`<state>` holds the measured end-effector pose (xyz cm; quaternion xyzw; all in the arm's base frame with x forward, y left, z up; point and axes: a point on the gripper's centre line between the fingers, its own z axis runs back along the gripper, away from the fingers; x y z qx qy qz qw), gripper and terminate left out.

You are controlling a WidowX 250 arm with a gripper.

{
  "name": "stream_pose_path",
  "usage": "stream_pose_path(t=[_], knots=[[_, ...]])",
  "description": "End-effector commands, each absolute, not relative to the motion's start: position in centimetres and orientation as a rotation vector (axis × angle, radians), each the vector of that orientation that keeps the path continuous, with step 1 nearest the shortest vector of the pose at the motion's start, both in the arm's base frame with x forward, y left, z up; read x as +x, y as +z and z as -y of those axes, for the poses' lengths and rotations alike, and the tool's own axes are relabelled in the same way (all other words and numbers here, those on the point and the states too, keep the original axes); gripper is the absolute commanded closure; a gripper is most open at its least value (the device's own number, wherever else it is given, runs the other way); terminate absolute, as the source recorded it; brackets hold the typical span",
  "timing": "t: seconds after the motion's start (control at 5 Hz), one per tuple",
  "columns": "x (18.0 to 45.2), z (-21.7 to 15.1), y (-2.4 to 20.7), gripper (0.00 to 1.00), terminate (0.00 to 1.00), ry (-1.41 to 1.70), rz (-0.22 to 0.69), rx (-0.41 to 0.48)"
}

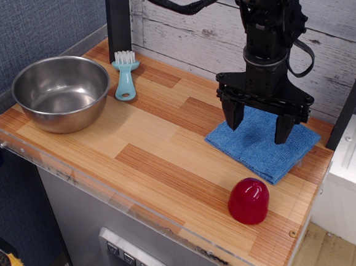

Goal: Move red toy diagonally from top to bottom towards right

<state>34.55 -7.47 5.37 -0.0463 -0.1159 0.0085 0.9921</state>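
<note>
The red toy (248, 201), a small glossy red dome, stands on the wooden table (164, 150) near the front right edge. My gripper (258, 125) hangs above the blue cloth (262, 144) at the back right, up and behind the toy. Its two black fingers (232, 114) are spread wide apart and hold nothing. It is clear of the toy.
A steel bowl (60, 92) sits at the left of the table. A light blue brush (126, 75) lies behind it near a black post (118, 17). A clear plastic rim (129, 206) runs along the table's front edge. A white box (350, 177) stands to the right.
</note>
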Motion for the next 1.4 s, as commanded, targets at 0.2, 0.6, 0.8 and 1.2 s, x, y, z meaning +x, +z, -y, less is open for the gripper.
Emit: stream_pose_path(t=[0.2, 0.6, 0.8, 1.2], knots=[[33.3, 9.1, 5.0, 0.0, 0.0, -0.009, 0.239, -0.124], [31.3, 10.8, 4.6, 0.0, 0.0, -0.084, 0.263, -0.117], [30.3, 11.1, 4.9, 0.0, 0.0, -0.094, 0.259, -0.106], [27.1, 9.2, 5.2, 0.0, 0.0, -0.093, 0.239, -0.123]])
